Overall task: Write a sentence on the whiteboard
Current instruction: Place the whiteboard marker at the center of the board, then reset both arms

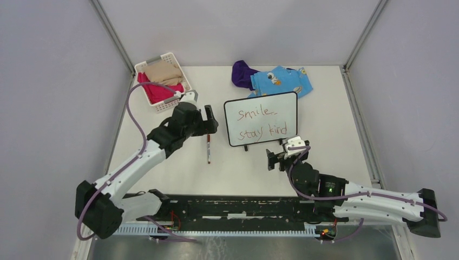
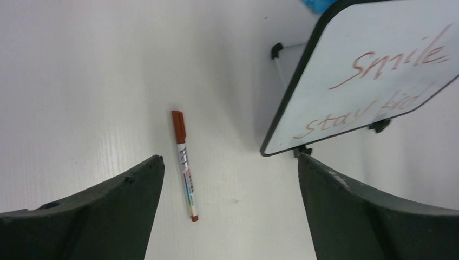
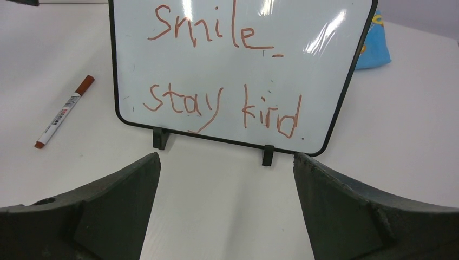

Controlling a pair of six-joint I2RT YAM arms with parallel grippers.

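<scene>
Two lines of reddish-brown handwriting, the sentence [image 3: 215, 108], read "smile" over "stay kind" and fill most of the whiteboard [image 1: 287, 111]. This is a small black-framed panel standing on two black feet at mid-table, long axis left to right, its right end set slightly farther back. Judged from the complete words, the writing step looks done. One marker [image 1: 208, 149], white-barrelled with brown ends, lies flat on the table [image 1: 335, 162] just left of the board's near-left corner and apart from it, long axis near to far, broader brown end pointing far. Left gripper [image 1: 209, 120]: hangs above the marker, just left of the board, jaws spread wide, nothing held; in its wrist view the marker lies loose on the table below. Right gripper [image 1: 276, 158]: just near of the board's right foot, facing the writing square on, jaws fully apart, empty. Relation that counts: the board lies right of the left gripper and far of the right one; should more writing be wanted, the left arm is nearer the marker. Far left, one white slatted basket [image 1: 165, 103] of folded cloths. Far of the board, one purple cloth [image 1: 242, 73] and one blue printed cloth [image 1: 284, 81].
</scene>
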